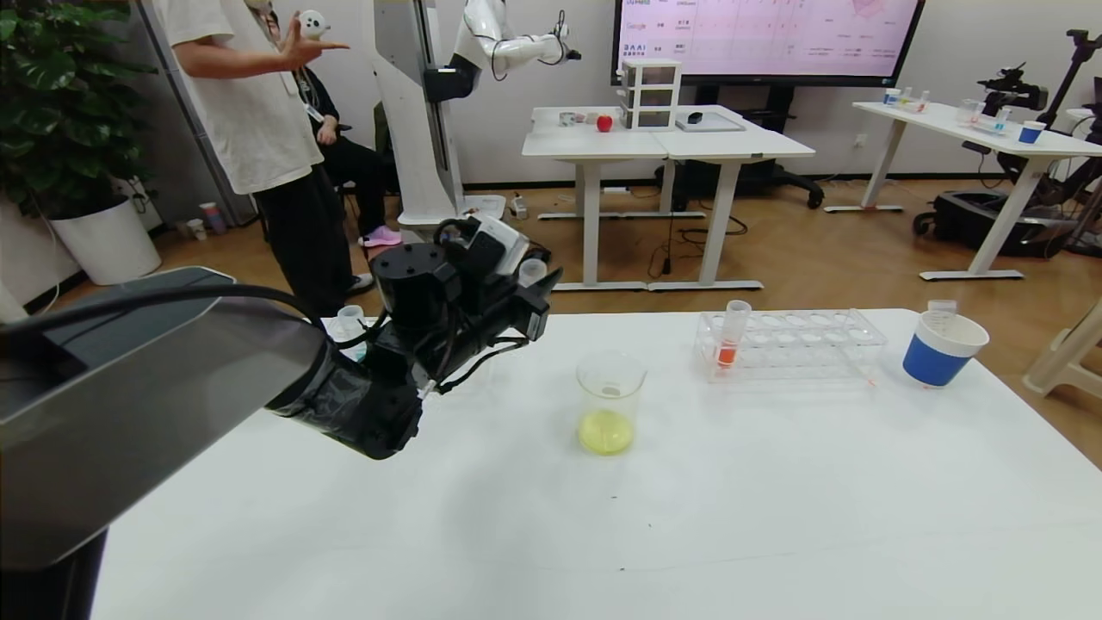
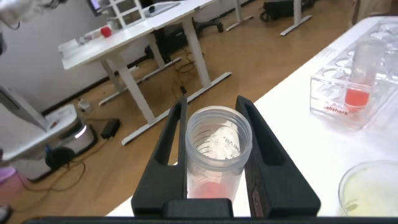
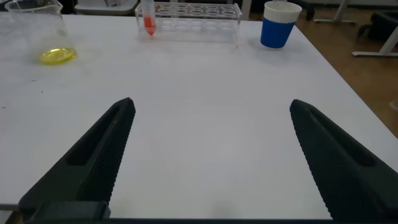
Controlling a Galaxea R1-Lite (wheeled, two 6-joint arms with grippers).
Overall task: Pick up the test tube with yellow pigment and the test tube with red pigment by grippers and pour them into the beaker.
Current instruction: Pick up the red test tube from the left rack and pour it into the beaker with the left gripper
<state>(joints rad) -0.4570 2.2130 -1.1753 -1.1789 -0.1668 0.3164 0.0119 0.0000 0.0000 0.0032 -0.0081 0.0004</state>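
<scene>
The left arm reaches in from the near left corner of the desk and stretches up and forward toward the far edge, its wrist raised above the far left part of the desk. The left gripper point(image 1: 535, 288) points toward the far edge, and its two black fingers point(image 2: 171, 146) are closed against the sides of a clear tube point(image 2: 217, 152), which has something red at the bottom. The right gripper point(image 3: 211, 162) sits low over the near right part of the desk, fingers point(image 3: 93, 155) spread wide apart with nothing between them.
</scene>
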